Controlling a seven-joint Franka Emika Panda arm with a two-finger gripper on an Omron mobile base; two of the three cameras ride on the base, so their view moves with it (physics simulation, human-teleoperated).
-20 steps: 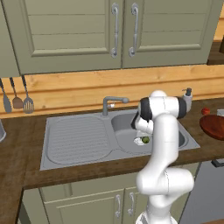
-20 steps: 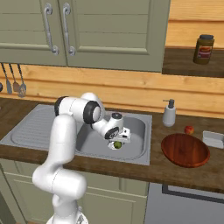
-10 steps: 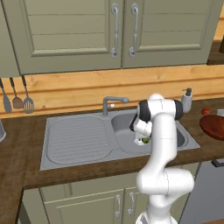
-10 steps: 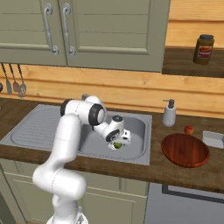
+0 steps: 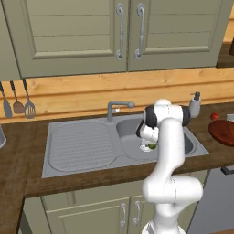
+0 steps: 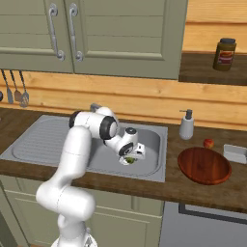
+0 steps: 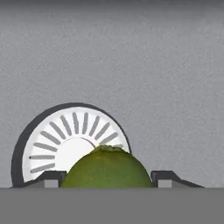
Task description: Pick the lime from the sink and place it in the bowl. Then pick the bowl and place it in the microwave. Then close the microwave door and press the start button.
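Hand view, left to right: the left finger tip (image 7: 51, 178) stands just beside the lime (image 7: 107, 168), the lime sits between the two tips, and the right finger tip stands just beside it on the other side. The round drain (image 7: 65, 140) lies behind and left of the fruit, partly covered by it. The lime fills the gap between the tips; actual contact on either side cannot be confirmed, so whether the jaws are clamping the fruit or merely bracketing it cannot be told.

Left base view: the ribbed drainboard (image 5: 81, 145) lies left, the tap (image 5: 116, 109) at the back rim, then the basin of the sink (image 5: 192, 146). The gripper (image 5: 148, 145) is down inside the basin with a sliver of green at its tip. The bowl (image 5: 223, 131) is cut off by the right edge.

Right base view: the gripper (image 6: 130, 158) is low in the basin, the lime (image 6: 129, 160) a small green patch beneath the hand. Right of the sink stand a soap dispenser (image 6: 186, 124), the bowl (image 6: 204, 165) on the counter close beside the sink, and a small red fruit (image 6: 208, 143) just beyond its rim. A jar (image 6: 225, 52) stands on the upper shelf.

Obscured: the fingers themselves are too small to resolve in both base views; the lower half of the lime is cut off in the hand view.

Change from the earlier frames: the arm's upper joint has shifted slightly nearer the basin; the lime, bowl and counter items keep their places.
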